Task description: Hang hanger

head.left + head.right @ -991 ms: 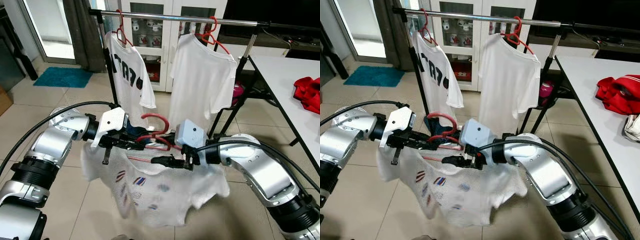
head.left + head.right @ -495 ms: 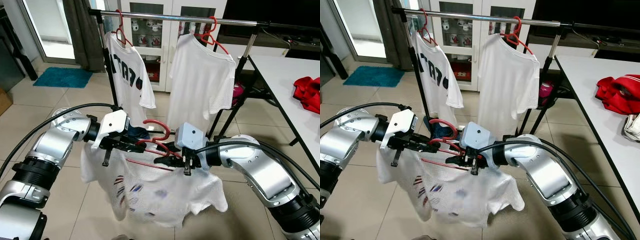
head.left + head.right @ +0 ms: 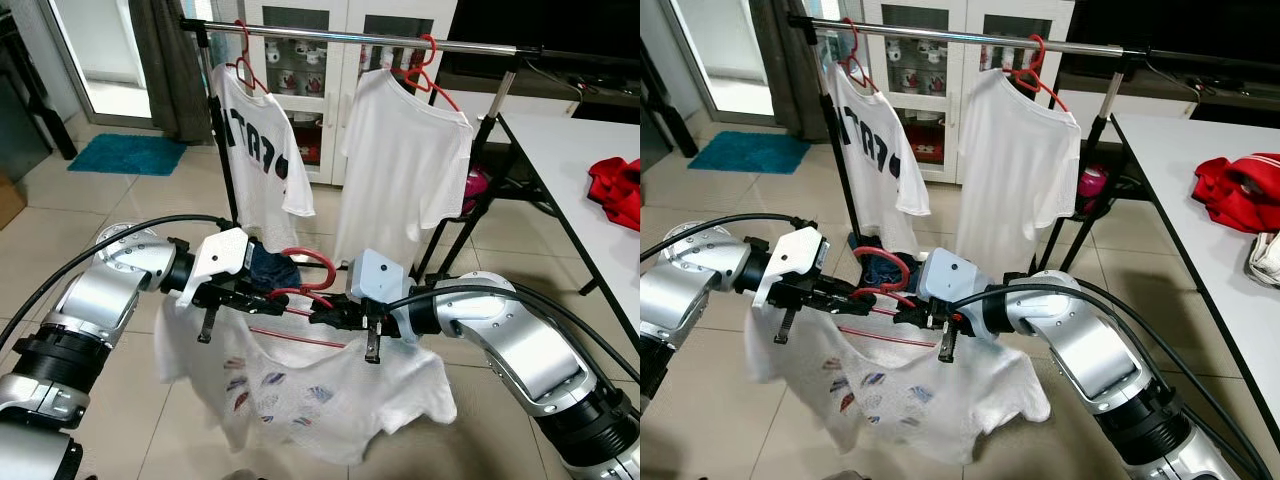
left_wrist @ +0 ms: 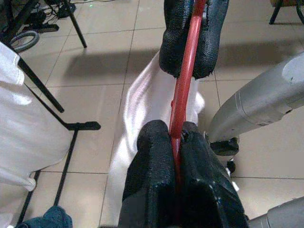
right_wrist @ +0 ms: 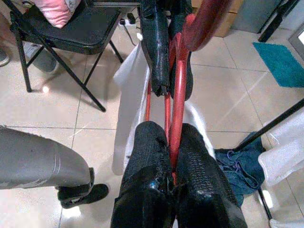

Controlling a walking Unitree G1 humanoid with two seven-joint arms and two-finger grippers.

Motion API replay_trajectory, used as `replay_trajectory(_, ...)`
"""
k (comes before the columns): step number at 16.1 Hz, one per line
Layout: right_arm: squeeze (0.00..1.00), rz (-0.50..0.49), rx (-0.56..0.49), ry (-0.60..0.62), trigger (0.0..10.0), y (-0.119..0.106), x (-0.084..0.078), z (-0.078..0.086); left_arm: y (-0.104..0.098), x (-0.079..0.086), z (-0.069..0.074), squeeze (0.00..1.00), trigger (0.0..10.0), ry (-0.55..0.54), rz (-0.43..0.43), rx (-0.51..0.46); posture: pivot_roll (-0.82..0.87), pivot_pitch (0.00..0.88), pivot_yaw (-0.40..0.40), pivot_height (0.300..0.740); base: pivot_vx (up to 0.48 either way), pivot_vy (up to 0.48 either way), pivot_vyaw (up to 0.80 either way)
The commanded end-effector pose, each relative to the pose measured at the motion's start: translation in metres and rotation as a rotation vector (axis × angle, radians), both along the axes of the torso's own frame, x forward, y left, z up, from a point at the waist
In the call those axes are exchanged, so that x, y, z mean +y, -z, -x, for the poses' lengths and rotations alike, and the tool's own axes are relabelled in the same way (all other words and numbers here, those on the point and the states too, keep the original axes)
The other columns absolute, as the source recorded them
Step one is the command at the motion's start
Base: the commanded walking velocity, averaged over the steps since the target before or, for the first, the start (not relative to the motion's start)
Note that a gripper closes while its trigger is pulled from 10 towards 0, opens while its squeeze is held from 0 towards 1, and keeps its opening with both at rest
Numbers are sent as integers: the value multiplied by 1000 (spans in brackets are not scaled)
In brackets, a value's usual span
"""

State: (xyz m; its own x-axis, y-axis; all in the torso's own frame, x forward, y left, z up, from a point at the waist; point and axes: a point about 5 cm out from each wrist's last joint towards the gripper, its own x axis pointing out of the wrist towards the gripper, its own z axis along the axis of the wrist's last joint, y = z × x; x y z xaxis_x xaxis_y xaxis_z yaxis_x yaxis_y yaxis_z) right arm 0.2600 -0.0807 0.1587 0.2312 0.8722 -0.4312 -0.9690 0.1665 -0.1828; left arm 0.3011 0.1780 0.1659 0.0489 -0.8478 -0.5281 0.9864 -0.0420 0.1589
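Note:
A red hanger carries a white T-shirt with small coloured prints, which sags below it toward the floor. My left gripper is shut on the hanger's wire from the left. My right gripper is shut on it from the right, tip to tip with the left. In the left wrist view the left gripper pinches the red wire. The right wrist view has the right gripper clamped on the wire. The clothes rail runs above and beyond.
Two white shirts hang on the rail from red hangers, one with black letters, one plain. A white table with red cloth stands right. Blue cloth lies under the rack. A black folding chair stands behind.
Both grippers, the left still shut on the hanger and the right now closed on it too, have sunk slightly, and the hanger's hook sits lower. The draped shirt has swung and its hem has shifted.

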Motion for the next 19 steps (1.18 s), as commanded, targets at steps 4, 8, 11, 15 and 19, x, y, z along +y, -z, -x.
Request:
replay_trajectory(4, 0, 10, 44, -52, 0, 7, 6, 8, -14, 4, -4, 0, 10000, -68, 54, -86, -129, 0, -25, 740, 0, 0, 0)
replay_trajectory(8, 0, 24, 55, -9, 0, 10, 1, 7, -19, 4, 1, 1000, 10000, -24, 105, -8, -136, 0, -18, 740, 0, 0, 0)
replay_trajectory(11, 0, 46, 81, 41, 0, 15, -8, 3, -25, 5, 9, 1000, 10000, 8, 115, 12, -132, 0, -16, 740, 0, 0, 0)
replay_trajectory(15, 0, 75, 91, 174, 0, 29, -23, 2, -50, 13, 8, 1000, 10000, -117, 275, -30, -129, 0, -10, 740, 0, 0, 0)
replay_trajectory(19, 0, -40, 126, 454, 0, 43, -38, 2, -41, 33, 15, 0, 10000, -387, 371, -64, -107, 0, -21, 740, 0, 0, 0)
